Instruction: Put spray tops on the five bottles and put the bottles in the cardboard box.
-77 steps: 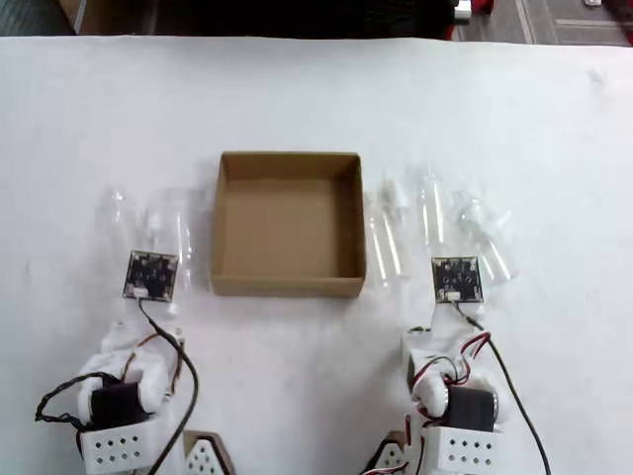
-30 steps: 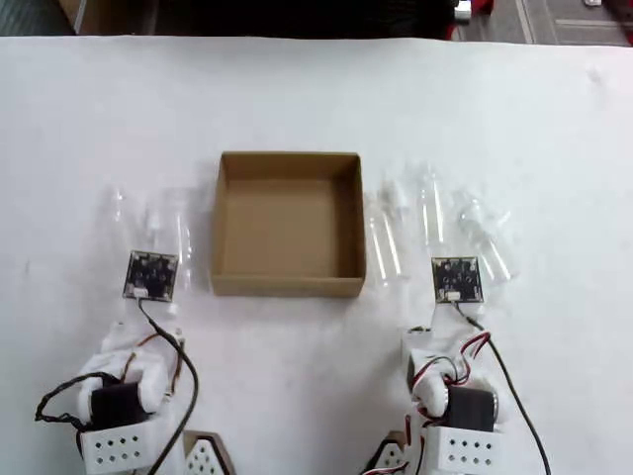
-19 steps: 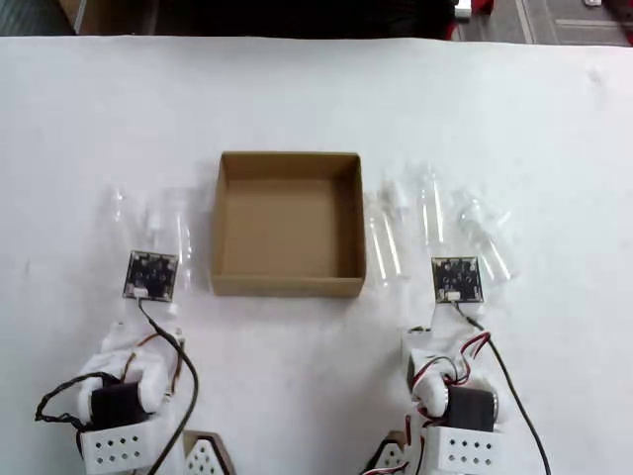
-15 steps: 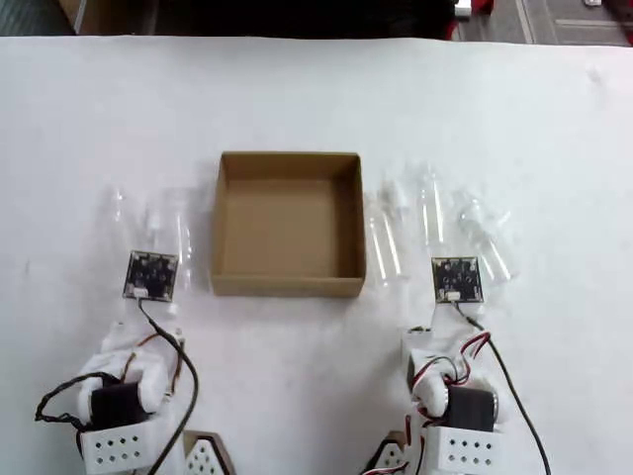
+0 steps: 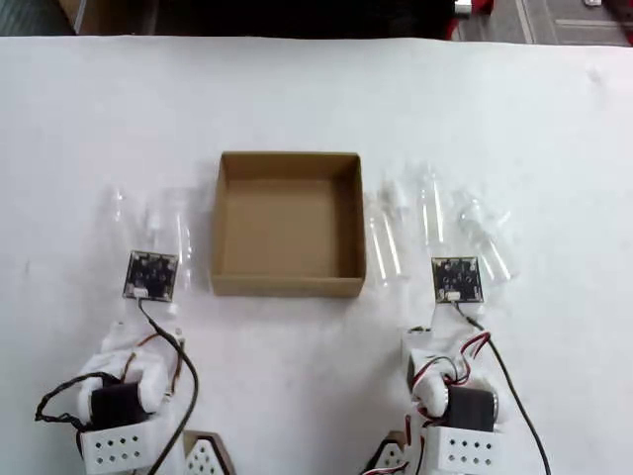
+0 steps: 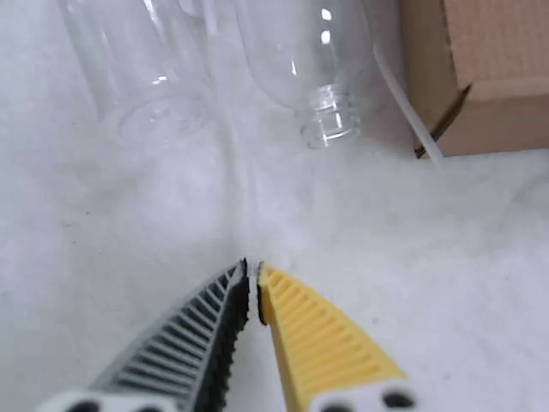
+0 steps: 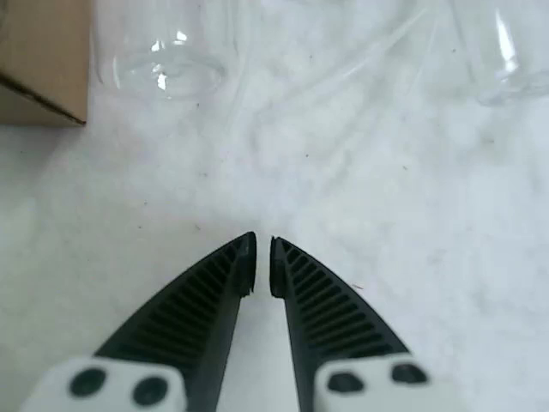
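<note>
Both hands are pinched closed on nothing: left hand [image 6: 251, 275], right hand [image 7: 262, 249]. Clear bottles [image 6: 304, 51] lie on the desk [image 5: 297, 89] just ahead of each, with the cardboard box [image 5: 287, 286] between the two hands. My worry: those round bottles roll off if a finger nudges one sideways.

One open cardboard box [image 5: 287, 286], five clear plastic bottles [image 5: 382, 247], two robot arms [image 5: 121, 401], one white table [image 5: 297, 89].
</note>
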